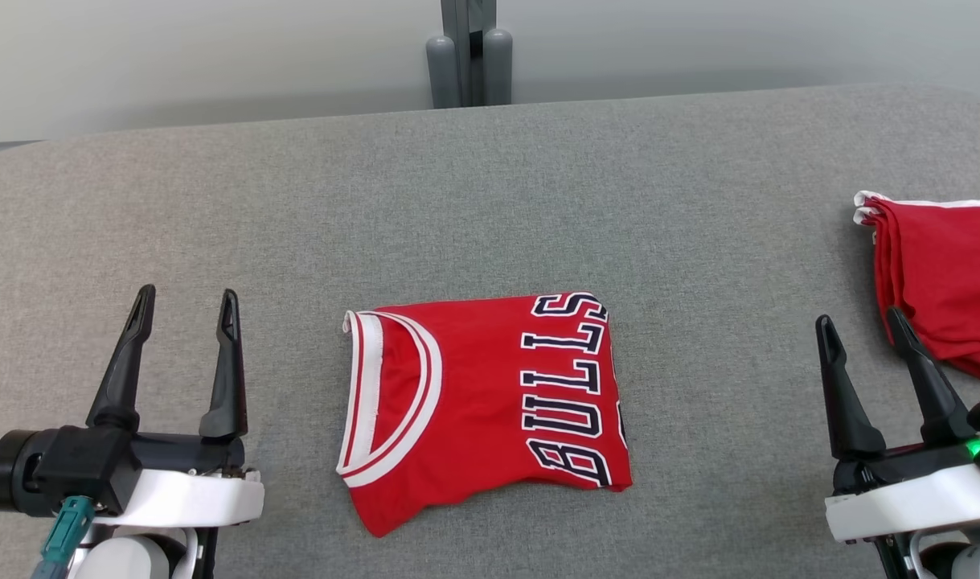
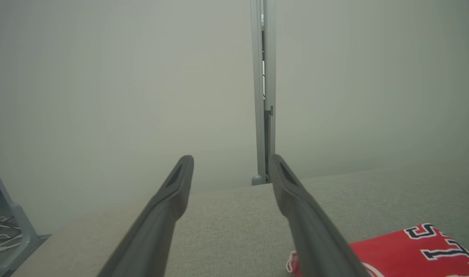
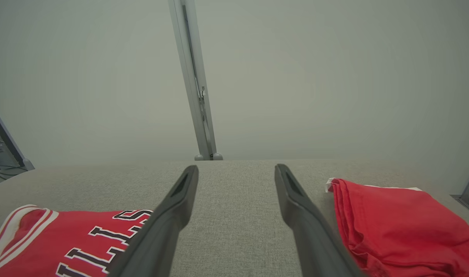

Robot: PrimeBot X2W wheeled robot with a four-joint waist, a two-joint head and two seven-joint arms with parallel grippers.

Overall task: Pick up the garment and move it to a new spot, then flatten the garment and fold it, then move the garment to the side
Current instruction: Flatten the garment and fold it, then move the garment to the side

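Note:
The garment (image 1: pixel 481 402) is a red jersey with white trim and dark "BULLS" lettering, lying folded into a rough square on the grey table (image 1: pixel 490 201), near the front middle. Its corner shows at the lower right of the left wrist view (image 2: pixel 411 250) and at the lower left of the right wrist view (image 3: pixel 57 238). My left gripper (image 1: pixel 188 305) hovers open to the left of the garment, nothing between its fingers (image 2: pixel 172 192). Far to the right of it my right gripper (image 1: pixel 863 322) also stands open and empty, fingers (image 3: pixel 292 192) apart.
A second folded red cloth pile (image 1: pixel 948 281) lies at the table's right edge, close beside my right gripper, and shows in the right wrist view (image 3: pixel 396 219). A grey post (image 1: pixel 468 52) stands behind the table's far edge. Bare felt surrounds the jersey.

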